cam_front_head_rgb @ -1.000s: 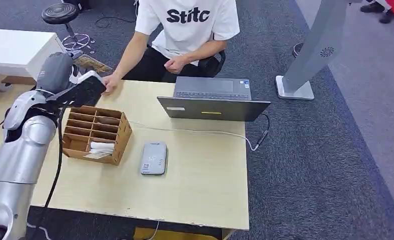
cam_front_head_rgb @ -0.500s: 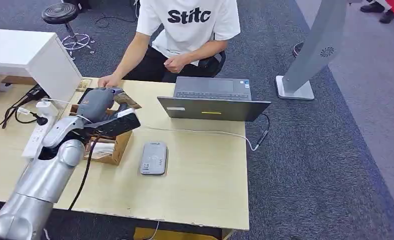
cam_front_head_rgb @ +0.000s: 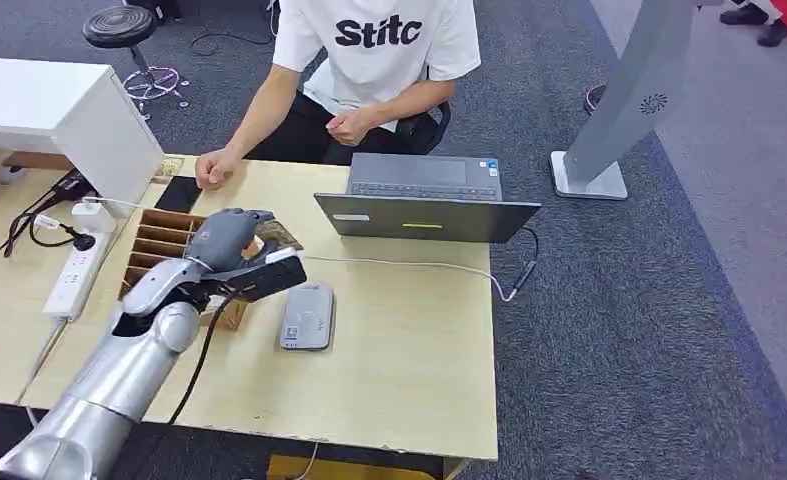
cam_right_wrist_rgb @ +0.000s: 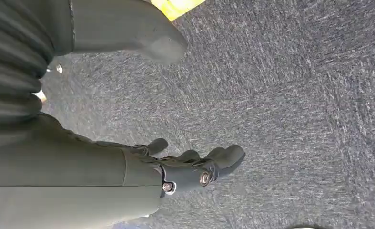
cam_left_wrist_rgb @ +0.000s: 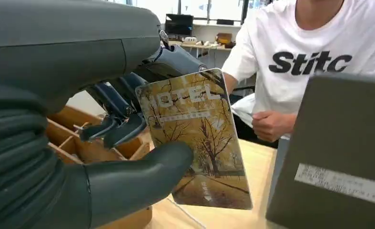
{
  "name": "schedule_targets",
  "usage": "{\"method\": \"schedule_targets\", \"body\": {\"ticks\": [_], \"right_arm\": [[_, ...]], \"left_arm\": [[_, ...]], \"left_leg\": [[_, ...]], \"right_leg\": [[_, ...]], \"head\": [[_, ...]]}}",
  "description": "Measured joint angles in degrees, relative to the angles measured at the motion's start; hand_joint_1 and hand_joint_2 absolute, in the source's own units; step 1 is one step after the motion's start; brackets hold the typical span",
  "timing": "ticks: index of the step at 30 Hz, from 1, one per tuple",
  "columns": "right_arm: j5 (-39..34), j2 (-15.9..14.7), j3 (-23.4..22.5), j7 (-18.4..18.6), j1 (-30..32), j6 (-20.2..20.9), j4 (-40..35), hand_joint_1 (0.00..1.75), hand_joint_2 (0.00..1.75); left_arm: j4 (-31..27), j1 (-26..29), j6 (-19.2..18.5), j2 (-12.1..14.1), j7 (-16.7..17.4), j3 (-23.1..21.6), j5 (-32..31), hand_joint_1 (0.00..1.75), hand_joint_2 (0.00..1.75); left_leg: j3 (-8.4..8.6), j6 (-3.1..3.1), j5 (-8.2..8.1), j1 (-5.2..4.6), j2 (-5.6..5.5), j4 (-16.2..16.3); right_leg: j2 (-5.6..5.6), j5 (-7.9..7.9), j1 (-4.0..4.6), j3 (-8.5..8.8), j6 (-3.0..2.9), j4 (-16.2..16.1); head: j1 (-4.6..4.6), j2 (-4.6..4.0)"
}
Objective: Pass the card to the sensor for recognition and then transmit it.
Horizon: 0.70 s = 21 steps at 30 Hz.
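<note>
**Robot holds hotel card beside desk reader**

A hotel key card [cam_left_wrist_rgb: 197, 138], printed with bare trees in amber tones, is pinched between the thumb and the darker fingers [cam_left_wrist_rgb: 118, 131] of the robot's left hand [cam_front_head_rgb: 237, 238]. Card and hand are raised over the near end of a wooden compartment box [cam_front_head_rgb: 159, 245], just to the left of the grey card sensor [cam_front_head_rgb: 307, 315], which lies flat on the pale wooden table [cam_front_head_rgb: 409, 360]. The card is not touching the sensor. Beyond the sensor stands an open grey laptop [cam_front_head_rgb: 425, 195], its cable [cam_front_head_rgb: 409, 265] trailing across the tabletop between the two. On the far side of the table from the sensor sits a person in a white printed T-shirt [cam_front_head_rgb: 377, 45], one hand [cam_front_head_rgb: 209, 168] resting at the table's edge. Far left of the sensor lies a white power strip [cam_front_head_rgb: 74, 272]. The robot's right hand [cam_right_wrist_rgb: 195, 167] hangs above grey carpet [cam_right_wrist_rgb: 280, 95], fingers loosely apart and holding nothing.
</note>
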Motion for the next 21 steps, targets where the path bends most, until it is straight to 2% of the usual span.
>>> {"method": "schedule_targets", "body": {"ticks": [8, 21], "right_arm": [[0.4, 0.1, 0.0, 0.0, 0.0, 0.3, 0.0, 0.0, 1.75], [1.5, 0.2, 0.0, 0.2, 0.0, 0.8, 0.0, 0.0, 1.75]], "left_arm": [[4.4, 0.5, 0.9, -0.9, 0.0, -0.9, -0.5, 1.75, 1.75], [9.3, 1.0, 1.9, -0.9, 0.0, -1.4, -1.2, 1.75, 1.75]], "left_leg": [[-0.01, 0.0, 0.0, 0.0, 0.0, 0.0], [-0.02, 0.0, 0.0, 0.0, -0.01, 0.0]], "right_leg": [[0.0, 0.0, 0.0, 0.0, 0.0, 0.0], [-0.01, 0.0, 0.0, 0.0, 0.0, 0.0]], "head": [[-0.02, 0.0], [0.0, 0.0]]}}
